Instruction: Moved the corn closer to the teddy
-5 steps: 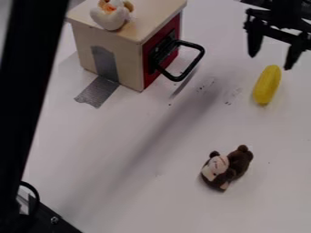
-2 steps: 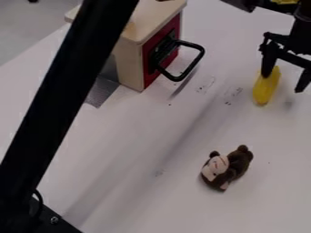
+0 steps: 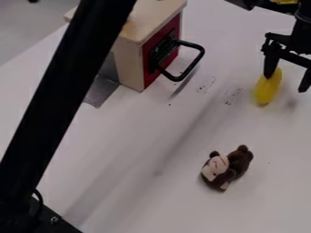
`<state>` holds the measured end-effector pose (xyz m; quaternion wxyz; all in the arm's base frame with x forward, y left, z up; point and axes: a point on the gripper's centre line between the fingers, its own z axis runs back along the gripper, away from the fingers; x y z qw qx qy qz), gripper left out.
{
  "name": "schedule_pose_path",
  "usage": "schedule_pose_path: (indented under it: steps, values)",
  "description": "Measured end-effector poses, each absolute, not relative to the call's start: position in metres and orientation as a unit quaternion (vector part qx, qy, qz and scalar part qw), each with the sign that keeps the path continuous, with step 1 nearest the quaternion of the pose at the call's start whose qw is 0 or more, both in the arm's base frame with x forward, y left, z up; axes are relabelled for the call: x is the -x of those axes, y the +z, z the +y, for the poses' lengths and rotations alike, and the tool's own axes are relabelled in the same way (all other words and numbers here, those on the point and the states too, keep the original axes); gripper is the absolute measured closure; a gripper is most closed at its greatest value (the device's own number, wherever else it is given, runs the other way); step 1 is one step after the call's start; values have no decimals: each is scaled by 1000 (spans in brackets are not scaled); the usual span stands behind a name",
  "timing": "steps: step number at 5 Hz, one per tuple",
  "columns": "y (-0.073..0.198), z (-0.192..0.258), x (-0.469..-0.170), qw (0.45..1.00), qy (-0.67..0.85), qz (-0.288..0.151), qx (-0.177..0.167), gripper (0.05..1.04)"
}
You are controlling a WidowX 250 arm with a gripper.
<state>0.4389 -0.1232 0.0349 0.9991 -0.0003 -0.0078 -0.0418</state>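
The white table (image 3: 152, 191) bears a red-fronted wooden box (image 3: 130, 63), the black claw (image 3: 285, 83) hangs at upper right, fingers spread, the brown teddy (image 3: 238, 160) lies lower in view, and the yellow corn (image 3: 265, 93) lies by one finger, well apart from the teddy.

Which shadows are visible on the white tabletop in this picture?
Camera view: a long, soft-edged shadow runs diagonally over the white tabletop; a narrow, darker one lies beneath the black looped handle; a small, faint one lies just right of the yellow toy corn.
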Motion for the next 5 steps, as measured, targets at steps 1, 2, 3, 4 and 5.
schedule_pose_path:
  steps: [1,2,3,4,5]
  values:
    - [35,-125,-438,999,-49,-8,0,89]
    - [35,-121,-437,999,-50,-10,-10,89]
    - [45,-117,-440,998,-52,-28,-19,89]
    - [63,-116,-445,997,-50,-53,-19,89]
    - [60,-116,-443,998,-49,-47,-12,89]
